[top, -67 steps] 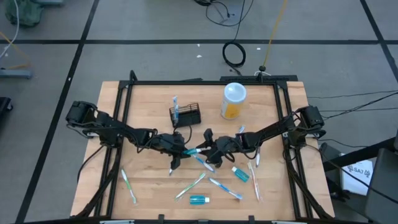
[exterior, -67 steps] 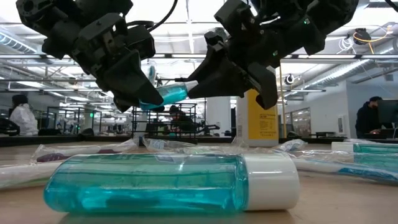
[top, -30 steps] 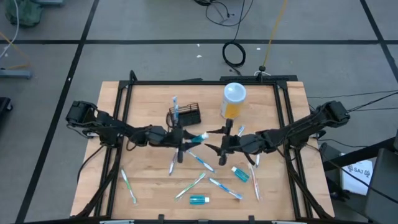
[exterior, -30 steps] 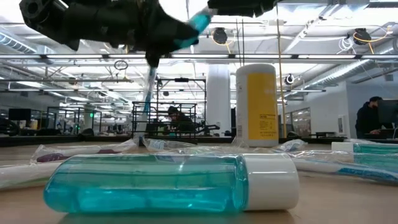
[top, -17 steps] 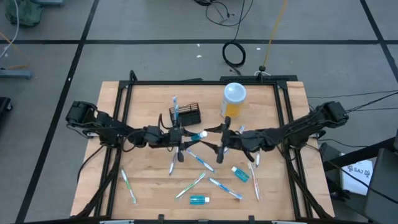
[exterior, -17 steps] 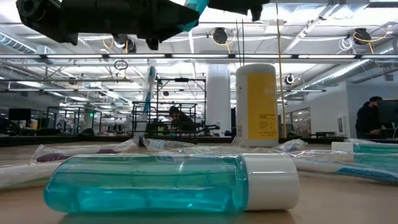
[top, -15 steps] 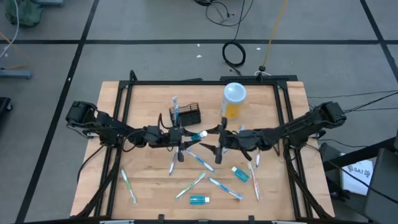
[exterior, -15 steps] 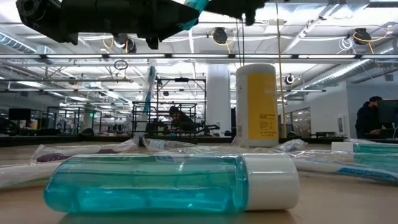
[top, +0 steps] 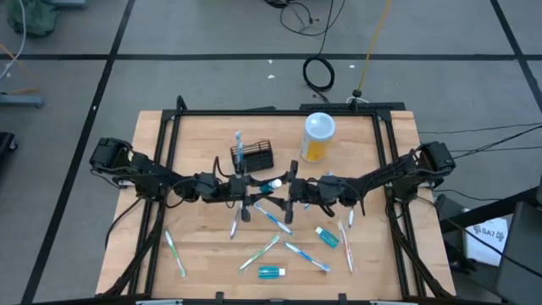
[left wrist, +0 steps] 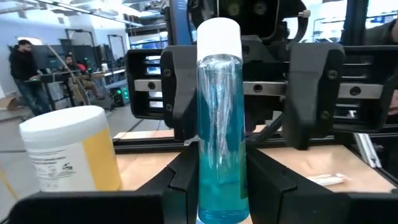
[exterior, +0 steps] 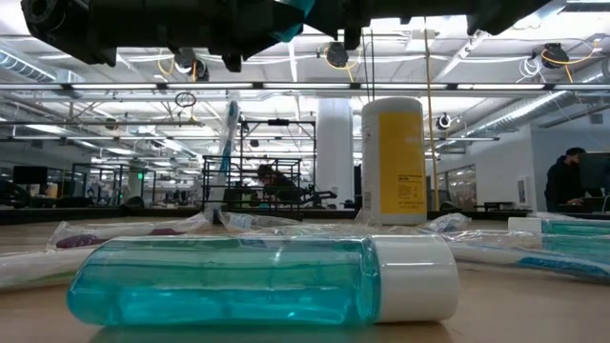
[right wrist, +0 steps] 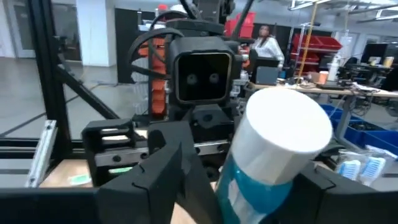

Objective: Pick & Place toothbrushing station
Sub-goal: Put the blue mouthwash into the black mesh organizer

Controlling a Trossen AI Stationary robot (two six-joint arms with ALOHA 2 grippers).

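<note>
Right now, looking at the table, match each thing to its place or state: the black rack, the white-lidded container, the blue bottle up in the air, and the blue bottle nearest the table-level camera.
Things:
1. black rack
2. white-lidded container
3. raised blue bottle
4. nearest blue bottle

Places or states:
A. lying on its side on the table
B. holds an upright toothbrush
C. held clear of the tabletop, above its middle
D. standing upright, yellow inside

Pairs: 1-B; 2-D; 3-C; 4-A
</note>
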